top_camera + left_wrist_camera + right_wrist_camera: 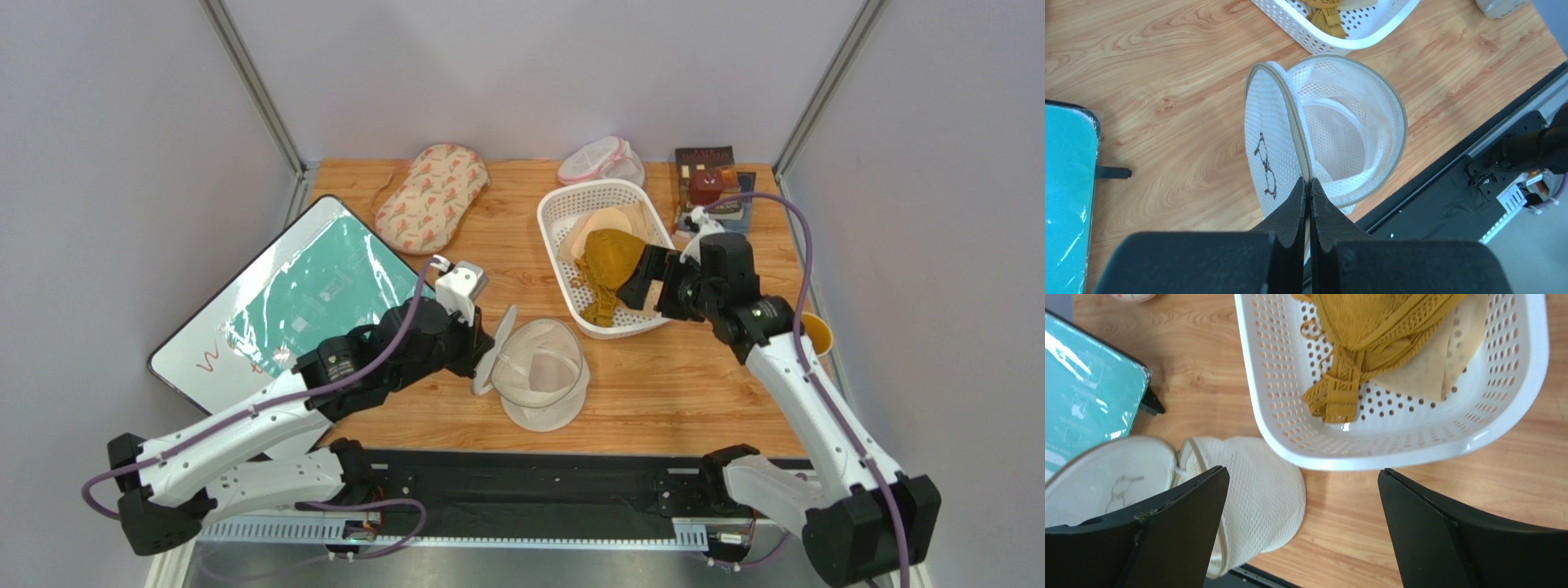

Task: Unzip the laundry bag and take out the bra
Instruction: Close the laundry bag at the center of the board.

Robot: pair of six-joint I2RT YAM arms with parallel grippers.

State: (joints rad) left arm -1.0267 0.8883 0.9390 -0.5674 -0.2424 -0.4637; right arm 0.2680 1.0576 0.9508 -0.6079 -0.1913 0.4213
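Observation:
The round cream mesh laundry bag (pixel 543 374) lies open near the table's front. Its lid with the black bra icon (pixel 1265 165) stands up and the inside (pixel 1346 131) is empty. My left gripper (pixel 1309 182) is shut on the lid's zip rim and holds it up. The mustard bra (pixel 607 263) lies in the white perforated basket (pixel 555 221), over a pale beige bra (pixel 626 222); both also show in the right wrist view (pixel 1364 331). My right gripper (pixel 646 282) is open and empty at the basket's near right rim, its fingers (pixel 1183 527) wide apart above bare wood.
A large whiteboard partly covered by a teal sheet (pixel 294 306) lies at the left. An oval patterned bag (pixel 432 194) and a small pink-trimmed mesh bag (pixel 599 161) lie at the back. A book with a red thing (pixel 708 184) sits back right. A yellow cup (pixel 813 331) stands right.

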